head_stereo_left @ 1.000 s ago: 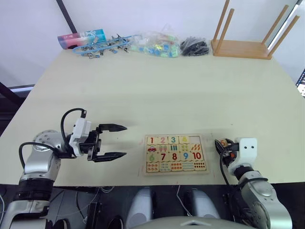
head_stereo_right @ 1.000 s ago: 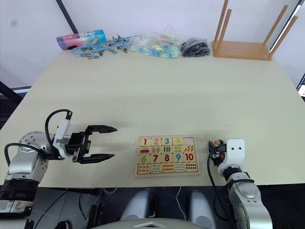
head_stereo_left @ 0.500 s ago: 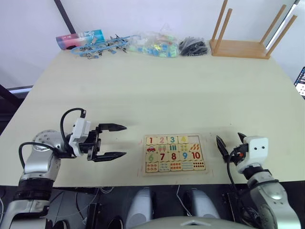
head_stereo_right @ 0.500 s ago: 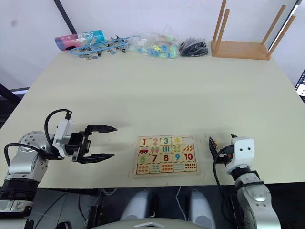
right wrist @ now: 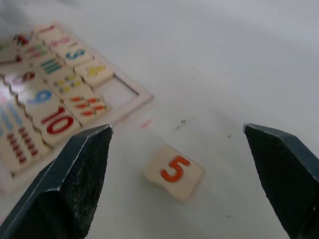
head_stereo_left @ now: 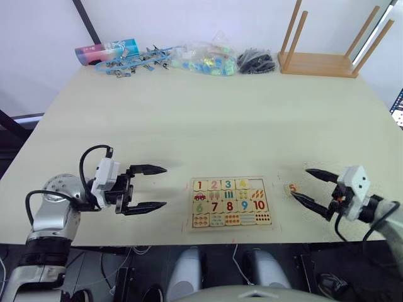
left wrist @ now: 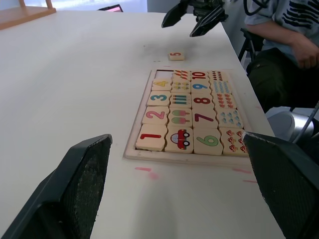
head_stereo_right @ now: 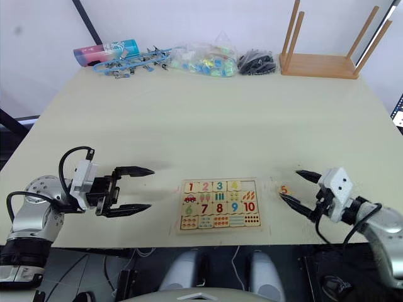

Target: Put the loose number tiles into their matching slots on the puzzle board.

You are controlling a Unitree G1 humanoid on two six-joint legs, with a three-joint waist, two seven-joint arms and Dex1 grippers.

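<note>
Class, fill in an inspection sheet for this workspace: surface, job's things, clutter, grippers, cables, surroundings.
Surface: pale table, faint red marks near the board.
Job's things: puzzle board holds 1 to 4; end slot empty; tile 5 loose beside the board.
Clutter: far edge, tube, blue clips, bag of beads, black bundle, dowel stand.
Grippers: left gripper open, empty; right gripper open, just short of tile 5.
Cables: black loops on both wrists.
Surroundings: seated person in the left wrist view.

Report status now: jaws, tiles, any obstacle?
Both jaws open, empty. Tile 5 loose on the table beside the puzzle board, before the right gripper. Its slot empty. Nothing in the way.
</note>
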